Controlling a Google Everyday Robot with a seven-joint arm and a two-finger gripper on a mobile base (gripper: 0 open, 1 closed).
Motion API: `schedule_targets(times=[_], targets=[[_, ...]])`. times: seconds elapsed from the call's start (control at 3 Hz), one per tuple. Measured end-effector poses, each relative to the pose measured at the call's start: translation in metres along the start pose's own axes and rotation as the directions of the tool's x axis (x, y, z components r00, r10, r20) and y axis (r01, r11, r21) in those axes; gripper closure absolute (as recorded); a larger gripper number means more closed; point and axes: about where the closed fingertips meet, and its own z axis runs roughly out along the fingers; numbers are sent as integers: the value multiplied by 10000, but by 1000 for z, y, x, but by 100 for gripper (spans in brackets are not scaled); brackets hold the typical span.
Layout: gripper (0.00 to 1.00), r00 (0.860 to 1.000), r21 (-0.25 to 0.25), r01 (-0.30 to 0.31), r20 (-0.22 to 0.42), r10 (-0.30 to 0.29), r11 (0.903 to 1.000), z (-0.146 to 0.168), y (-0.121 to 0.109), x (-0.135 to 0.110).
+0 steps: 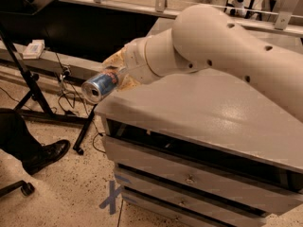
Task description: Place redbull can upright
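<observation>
Since the redbull can [98, 86] is lying on its side in the gripper [115, 74], one silver end aimed down-left at the camera and the whole thing hanging out past the left corner of the grey cabinet top [203, 112], I'd say the job is only at the carry-and-reorient stage. The tan fingers [127, 82] are clamped round the can's body, so the grasp looks solid enough. To do this bit well, I'd first swing the can in over the cabinet, well clear of the edge, because right now a slip means it lands on the speckled floor [61, 193]. Then roll the wrist till the can's long axis is vertical, lower it slowly until the base sits flat, and only then let go. Slim tall cans tip easily, so no dropping it from above.
</observation>
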Motion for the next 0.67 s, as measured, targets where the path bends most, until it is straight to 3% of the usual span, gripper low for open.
schedule_targets(times=[0.33, 0.67], targets=[[100, 9988, 291, 198, 435, -211, 9994, 0, -8, -9], [100, 9887, 1342, 1291, 591, -1380, 9825, -4, -29, -5]])
